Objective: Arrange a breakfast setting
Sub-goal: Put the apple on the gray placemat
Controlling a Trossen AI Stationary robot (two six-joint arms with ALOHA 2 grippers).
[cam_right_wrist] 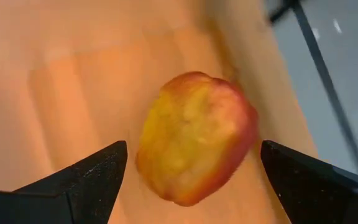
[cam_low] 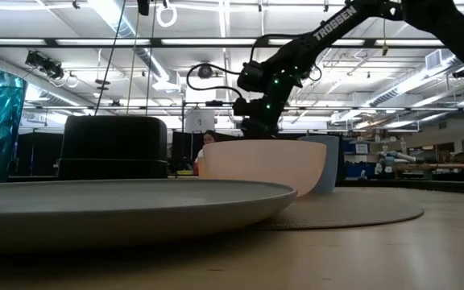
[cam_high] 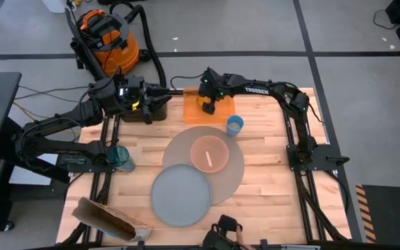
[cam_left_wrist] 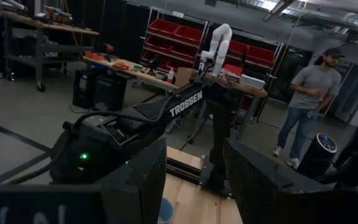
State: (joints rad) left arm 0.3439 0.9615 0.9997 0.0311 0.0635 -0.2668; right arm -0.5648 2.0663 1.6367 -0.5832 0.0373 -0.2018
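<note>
The red-yellow apple [cam_right_wrist: 194,137] lies on the flat orange board [cam_high: 203,111] at the table's far side. My right gripper [cam_right_wrist: 194,162] is open and points down over it, one finger on either side of the apple with a small gap. My left gripper [cam_left_wrist: 194,186] is open at the black toaster [cam_high: 151,107], level and facing the right arm. The pink bowl [cam_high: 209,153] holds the spoon [cam_high: 207,157] and stands on the round mat [cam_high: 235,170]. The grey plate [cam_high: 180,196] overlaps the mat's near left edge. The light-blue cup [cam_high: 235,125] stands beside the board. No bagel shows.
A teal glass [cam_high: 122,158] stands at the table's left. A brown paper bag [cam_high: 110,219] lies at the near left corner. An orange vacuum [cam_high: 106,35] stands on the floor beyond the table. A person [cam_left_wrist: 306,112] stands in the room behind.
</note>
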